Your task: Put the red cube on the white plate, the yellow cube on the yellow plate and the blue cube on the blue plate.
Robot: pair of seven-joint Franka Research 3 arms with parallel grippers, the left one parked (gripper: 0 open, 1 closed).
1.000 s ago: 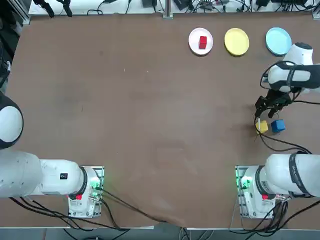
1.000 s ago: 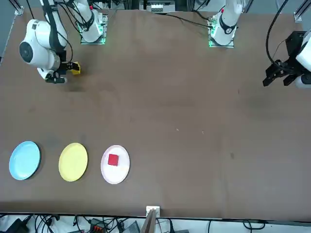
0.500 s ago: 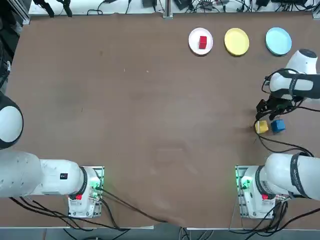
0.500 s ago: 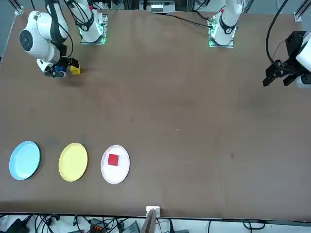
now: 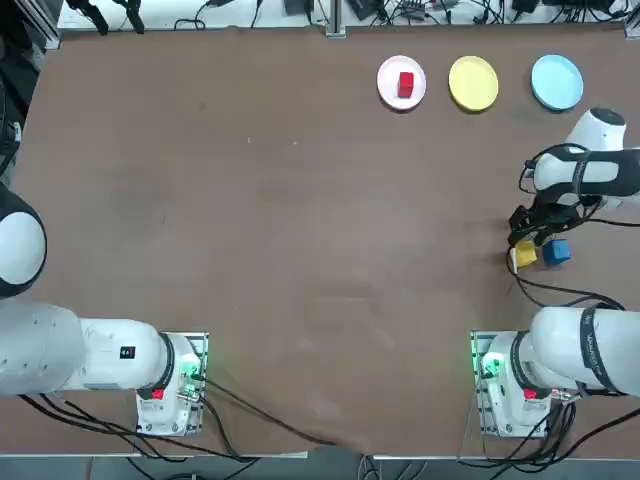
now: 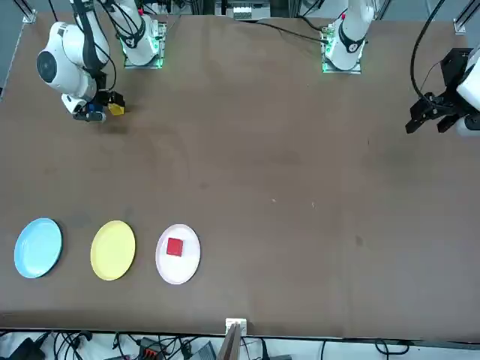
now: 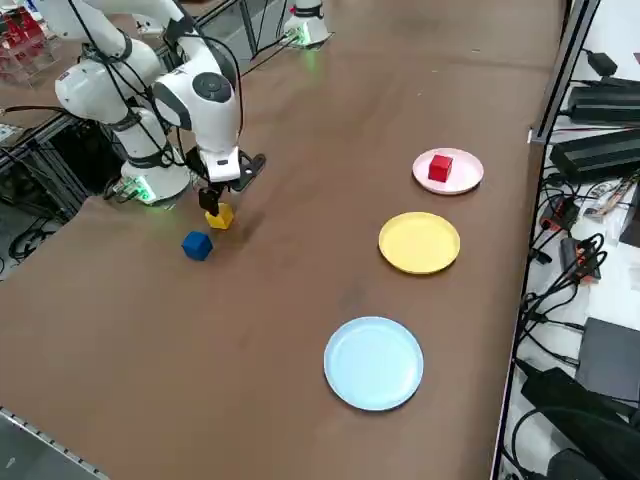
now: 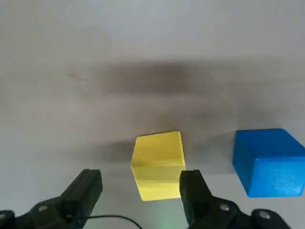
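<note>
We hover our right tool (image 8: 140,191), fingers spread and empty, just above the yellow cube (image 8: 158,164) on the surface, the cube lying slightly toward one finger, with the blue cube (image 8: 267,162) just beside it.

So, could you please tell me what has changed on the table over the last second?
The right gripper has closed in on the small yellow cube, its open fingers now hovering above it; nothing was grasped or released. The small blue cube beside it, the small red cube on the round white plate, and the empty round yellow plate and light-blue plate stayed put.
</note>
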